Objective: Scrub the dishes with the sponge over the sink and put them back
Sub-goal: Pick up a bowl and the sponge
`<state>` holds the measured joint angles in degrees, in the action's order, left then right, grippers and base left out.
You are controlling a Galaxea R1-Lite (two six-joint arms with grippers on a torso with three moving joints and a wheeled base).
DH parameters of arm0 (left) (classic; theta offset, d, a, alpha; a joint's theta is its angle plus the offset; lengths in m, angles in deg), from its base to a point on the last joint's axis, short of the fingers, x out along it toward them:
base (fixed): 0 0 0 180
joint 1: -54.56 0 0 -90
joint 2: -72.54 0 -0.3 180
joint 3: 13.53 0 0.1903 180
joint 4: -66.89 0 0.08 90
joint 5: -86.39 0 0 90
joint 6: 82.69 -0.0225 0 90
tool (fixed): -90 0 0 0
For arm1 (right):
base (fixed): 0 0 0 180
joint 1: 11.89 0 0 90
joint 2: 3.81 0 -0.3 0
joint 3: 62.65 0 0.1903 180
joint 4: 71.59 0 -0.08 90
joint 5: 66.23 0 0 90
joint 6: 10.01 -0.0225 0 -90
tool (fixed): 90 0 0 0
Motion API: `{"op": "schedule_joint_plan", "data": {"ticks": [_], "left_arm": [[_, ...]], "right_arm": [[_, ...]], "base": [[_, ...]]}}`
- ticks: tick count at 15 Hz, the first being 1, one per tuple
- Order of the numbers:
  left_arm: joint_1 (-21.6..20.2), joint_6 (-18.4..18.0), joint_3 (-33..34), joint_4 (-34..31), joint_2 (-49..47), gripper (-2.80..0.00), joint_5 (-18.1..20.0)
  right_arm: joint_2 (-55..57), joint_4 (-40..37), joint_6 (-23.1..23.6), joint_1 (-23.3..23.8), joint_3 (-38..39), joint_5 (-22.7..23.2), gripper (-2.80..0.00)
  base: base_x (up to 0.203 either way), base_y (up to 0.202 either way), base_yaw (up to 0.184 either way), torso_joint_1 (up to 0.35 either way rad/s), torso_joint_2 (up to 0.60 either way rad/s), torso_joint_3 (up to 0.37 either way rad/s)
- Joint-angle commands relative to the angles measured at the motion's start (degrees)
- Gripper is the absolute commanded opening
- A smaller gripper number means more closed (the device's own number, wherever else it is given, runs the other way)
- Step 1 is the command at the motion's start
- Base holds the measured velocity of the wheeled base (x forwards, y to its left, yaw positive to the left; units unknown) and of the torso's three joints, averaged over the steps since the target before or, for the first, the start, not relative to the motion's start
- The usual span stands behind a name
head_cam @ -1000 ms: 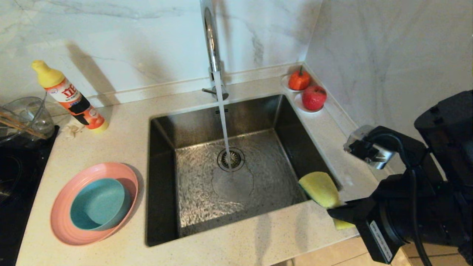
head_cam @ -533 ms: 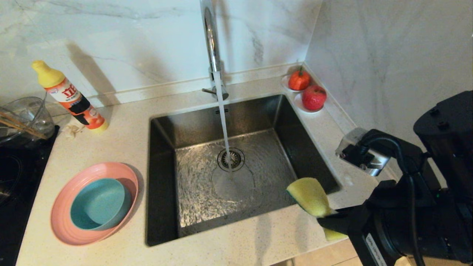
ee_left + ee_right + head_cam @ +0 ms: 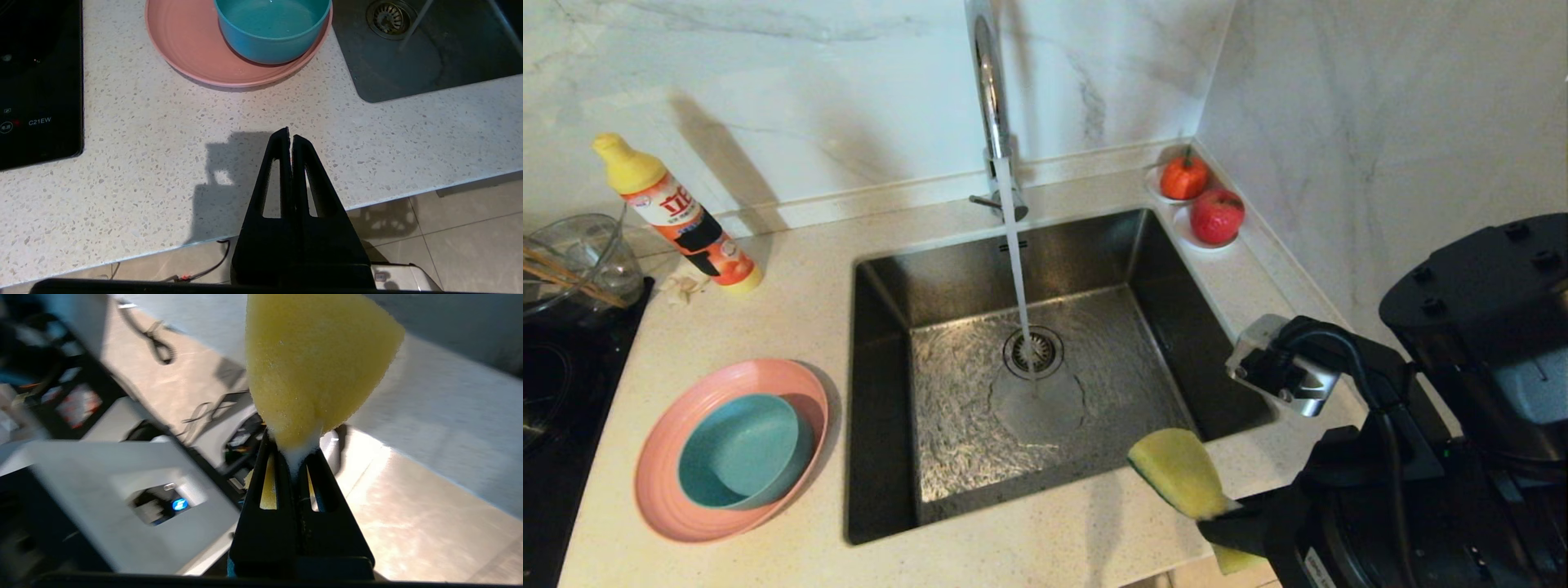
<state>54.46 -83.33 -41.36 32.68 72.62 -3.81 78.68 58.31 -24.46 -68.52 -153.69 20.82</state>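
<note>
My right gripper [image 3: 292,457] is clamped only on the wet sponge [image 3: 1178,472] by its end, so it may slip out above the counter edge [image 3: 1094,531].

A speckled off-white desk [image 3: 792,318] runs under white marble-patterned walls [image 3: 833,90] that meet in the far right corner. At the back left a detergent bottle [image 3: 678,216] with a yellow cap and an orange-and-white label leans tilted toward the wall. Just beside its base lies a small crumpled white scrap [image 3: 684,286]. Further left, at the edge of view, a clear glass bowl [image 3: 572,257] stands partly on a black induction cooktop [image 3: 560,408]. In the far right corner two small white saucers lie side by side, one bearing an orange pumpkin-like fruit [image 3: 1183,177], the other a red apple [image 3: 1217,216]. Beige floor tiles [image 3: 449,241] show below the desk's front edge.
</note>
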Motion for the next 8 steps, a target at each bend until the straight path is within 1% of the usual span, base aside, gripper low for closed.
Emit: {"op": "schedule_joint_plan", "data": {"ticks": [1,4,5,6,8], "left_arm": [[-0.08,0.29,0.07,0.13,0.01,-2.80,-0.59],[-0.08,0.57,-0.12,0.23,-0.08,-2.80,-0.87],[-0.08,0.42,-1.90,-0.11,-0.34,-2.80,-1.47],[-0.05,0.36,-6.04,-0.96,-1.76,-2.80,-2.22],[-0.02,0.31,-15.73,-2.63,-6.76,-2.80,-3.56]], "right_arm": [[-0.02,-0.09,0.06,-0.31,-0.57,1.15,-2.80],[-1.59,-2.62,0.20,-0.08,-1.14,1.05,-2.80],[-3.07,-4.80,0.33,-0.10,-1.22,1.45,-2.80],[-3.91,-6.38,0.31,-0.07,-1.15,2.32,-2.80],[-4.33,-6.42,0.39,0.03,-1.22,2.33,-2.80]], "base": [[0.000,0.000,0.000,0.000,0.00,0.000],[0.000,0.000,0.000,0.000,0.00,0.000],[0.000,0.000,0.000,0.000,0.00,0.000],[0.000,0.000,0.000,0.000,0.00,0.000],[0.000,0.000,0.000,0.000,0.00,0.000]]}}
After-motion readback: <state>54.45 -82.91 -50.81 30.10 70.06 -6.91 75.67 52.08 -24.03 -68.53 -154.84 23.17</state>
